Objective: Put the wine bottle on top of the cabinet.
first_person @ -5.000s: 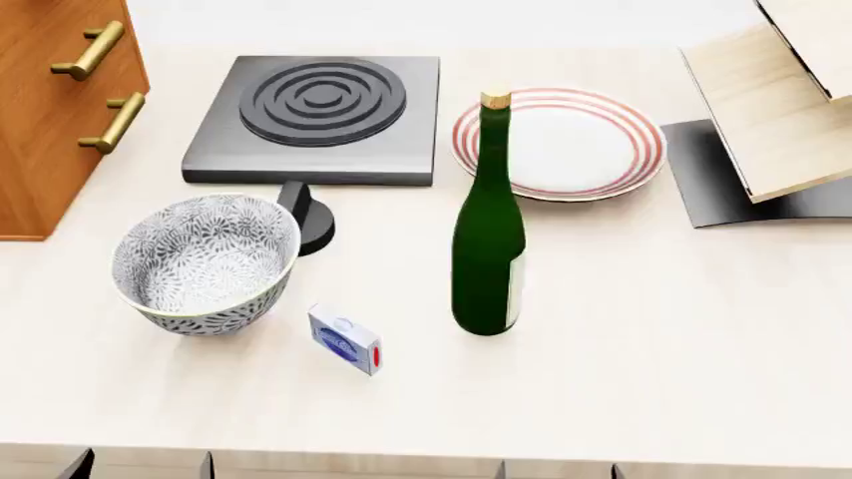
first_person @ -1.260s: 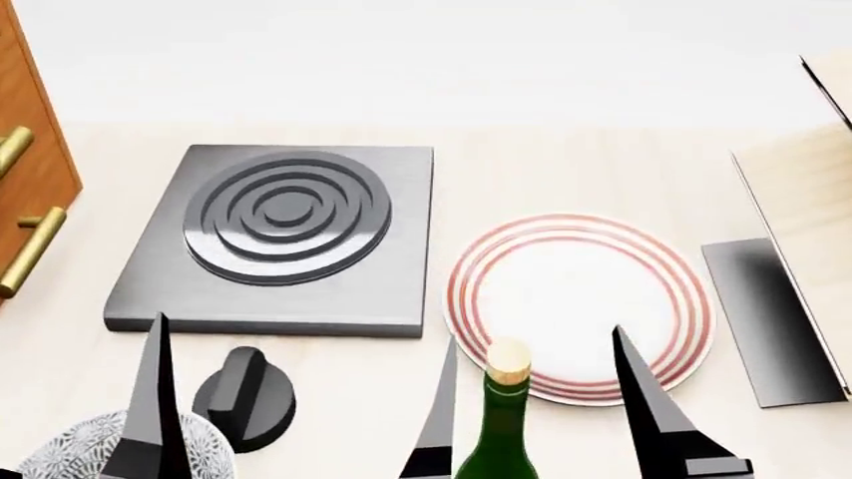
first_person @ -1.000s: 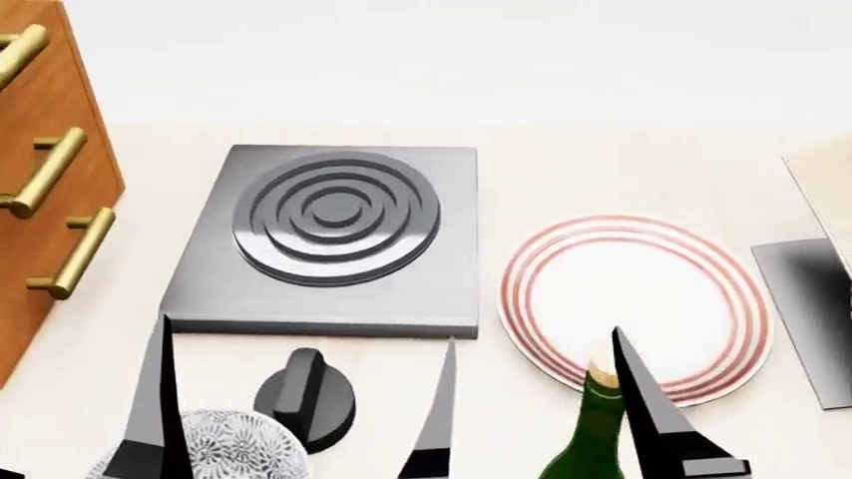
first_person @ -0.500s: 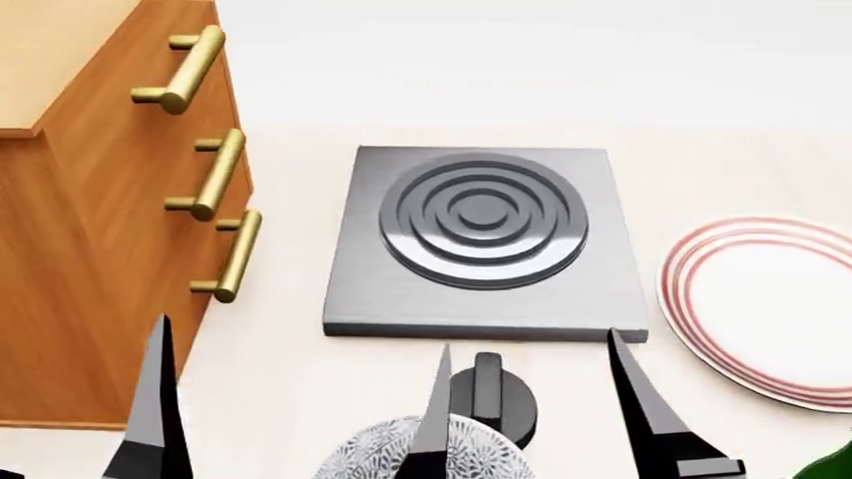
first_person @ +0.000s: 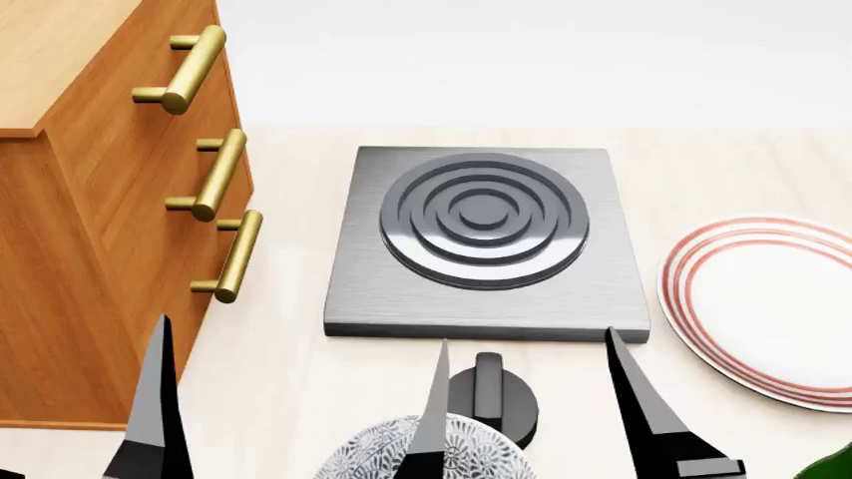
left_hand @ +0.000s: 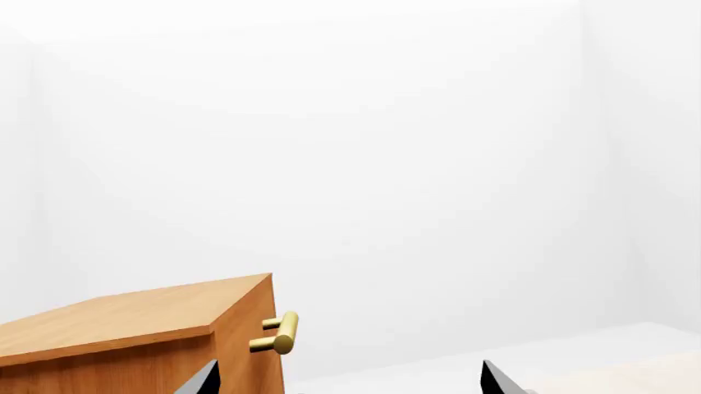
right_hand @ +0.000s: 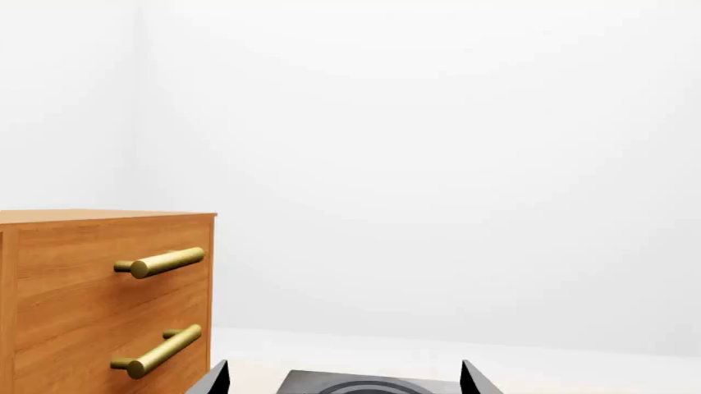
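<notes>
Bottle point(first_person: 836, 466) — we see only a green sliver at head view's right edge, wrist views show cabinet, the right one also the stove, both our grippers point(first_person: 295, 414) point(first_person: 533, 409) spread, empty.

1. The cabinet point(first_person: 94, 249) was big, made of orange-brown wood, with three gold bar handles on its front and a lighter top. It stood at the left of the table.
2. The wine bottle point(first_person: 839, 467) showed only as a dark green bit at the bottom right corner.
</notes>
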Controlling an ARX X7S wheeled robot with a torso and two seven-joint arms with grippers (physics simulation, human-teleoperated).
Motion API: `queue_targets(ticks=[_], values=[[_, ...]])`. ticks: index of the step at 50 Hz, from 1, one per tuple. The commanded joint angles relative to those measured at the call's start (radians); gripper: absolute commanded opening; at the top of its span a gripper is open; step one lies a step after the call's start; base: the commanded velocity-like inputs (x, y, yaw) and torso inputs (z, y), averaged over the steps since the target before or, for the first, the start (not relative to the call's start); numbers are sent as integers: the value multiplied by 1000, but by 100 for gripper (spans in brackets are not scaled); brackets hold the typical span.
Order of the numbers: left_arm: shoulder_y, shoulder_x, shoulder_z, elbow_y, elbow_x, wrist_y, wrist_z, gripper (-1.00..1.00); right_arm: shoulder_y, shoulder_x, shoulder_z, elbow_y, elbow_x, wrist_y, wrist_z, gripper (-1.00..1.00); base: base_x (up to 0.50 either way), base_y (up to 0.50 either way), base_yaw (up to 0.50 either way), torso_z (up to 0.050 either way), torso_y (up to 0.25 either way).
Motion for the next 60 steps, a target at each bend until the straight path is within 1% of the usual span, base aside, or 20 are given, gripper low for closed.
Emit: queue_targets(ticks=[1, 5, 12, 15, 22, 39, 48, 60], values=[[3, 12, -26, -1, 0, 7, 24, 100, 5, -11, 7, -7, -33, 18, -6, 100, 0, 0, 0, 0, 0], [9, 8, -24, -15, -2, 21, 20, 100, 4, 7, 32, -32, -34, 51, 5, 100, 0, 0, 0, 0, 0], [5, 5, -16, -17, -5, 21, 16, 100, 78, 30, 99, -80, -7, 161, 20, 100, 0, 0, 0, 0, 0], [2, 3, -20, -8, -10, 11, 13, 100, 96, 39, 124, -83, 1, 182, 23, 100, 0, 0, 0, 0, 0], [3, -3, -21, -10, -16, 16, 6, 100, 71, 53, 185, -45, 12, 152, 28, 100, 0, 0, 0, 0, 0], [3, -15, -21, -13, -31, 22, -8, 100, 7, 95, 373, -53, 69, 158, 45, 100, 0, 0, 0, 0, 0], [-1, -19, -12, -18, -36, 22, -15, 100, 17, 111, 413, -34, 81, 166, 47, 100, 0, 0, 0, 0, 0], [-2, -27, -9, -18, -44, 25, -25, 100, -74, 105, 505, 3, 90, 94, 45, 100, 0, 0, 0, 0, 0]])
